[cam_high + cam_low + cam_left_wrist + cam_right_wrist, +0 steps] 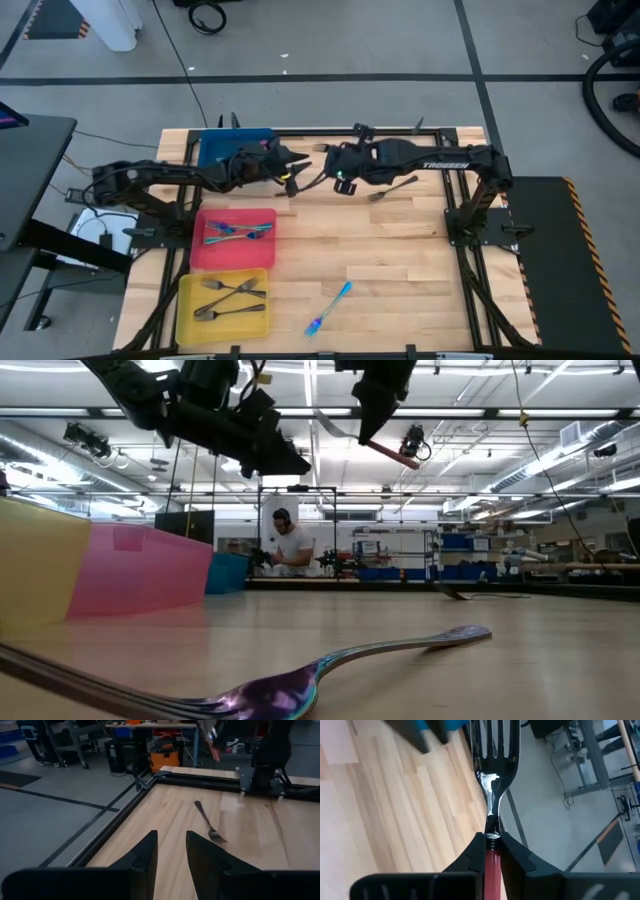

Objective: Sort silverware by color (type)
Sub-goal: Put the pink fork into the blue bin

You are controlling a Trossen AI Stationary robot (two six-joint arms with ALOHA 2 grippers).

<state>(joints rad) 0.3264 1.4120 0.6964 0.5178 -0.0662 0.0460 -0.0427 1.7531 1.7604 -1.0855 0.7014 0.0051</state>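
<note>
Aloft, a red-handled fork (pixel 491 780) is gripped by the right gripper (pixel 491 851), its fingers closed on the handle. Nothing is held by the left gripper (pixel 171 851), its fingers slightly parted above the table (pixel 165 815).

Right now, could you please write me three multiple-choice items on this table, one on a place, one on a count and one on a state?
1. Where does the iridescent blue fork lie?
A. On the bare wood near the table's front edge
B. In the blue tray
C. In the yellow tray

2. How many trays stand on the table?
A. One
B. Three
C. Five

3. What is the right gripper doing?
A. Standing open and empty
B. Gripping a red-handled fork
C. Resting in the red tray

Answers: 1 A, the high view shows it alone on the wood, right of the yellow tray. 2 B, a blue tray, a red tray and the yellow one. 3 B, the right wrist view shows its fingers closed on the red-handled fork in the air.
</note>
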